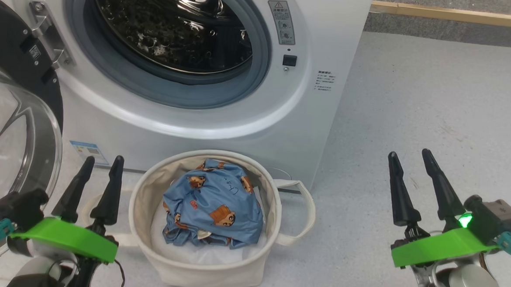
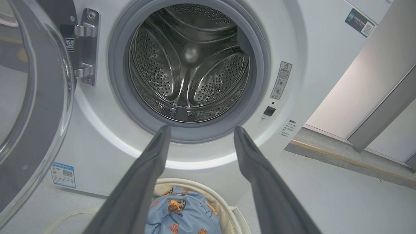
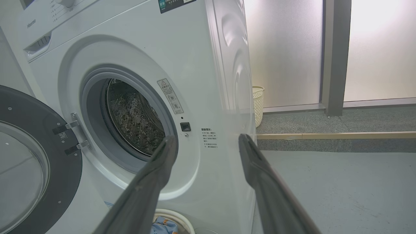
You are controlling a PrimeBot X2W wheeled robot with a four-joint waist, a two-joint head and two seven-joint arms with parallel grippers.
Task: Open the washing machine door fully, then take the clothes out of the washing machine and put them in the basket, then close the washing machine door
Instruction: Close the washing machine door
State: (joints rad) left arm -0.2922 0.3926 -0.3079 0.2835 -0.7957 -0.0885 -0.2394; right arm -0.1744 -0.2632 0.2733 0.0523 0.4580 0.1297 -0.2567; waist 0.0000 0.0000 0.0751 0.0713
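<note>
Left gripper point(image 1: 104, 158) and right gripper point(image 1: 409, 153) are hovering low up front, each spreading its fingers wide and gripping nothing. Between them the clothes point(image 1: 213, 202) are lying bunched inside the basket point(image 1: 205, 276), which is sitting on the floor point(image 1: 415, 103) just before the washing machine point(image 1: 321, 55). Its drum mouth point(image 1: 174, 30) is showing shiny steel, and the washing machine door point(image 1: 7, 47) is hanging swung open at the left.

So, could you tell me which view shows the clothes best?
The head view: the clothes lie whole in the basket. The left wrist view cuts them off at its bottom edge; the right wrist view catches a sliver.
</note>
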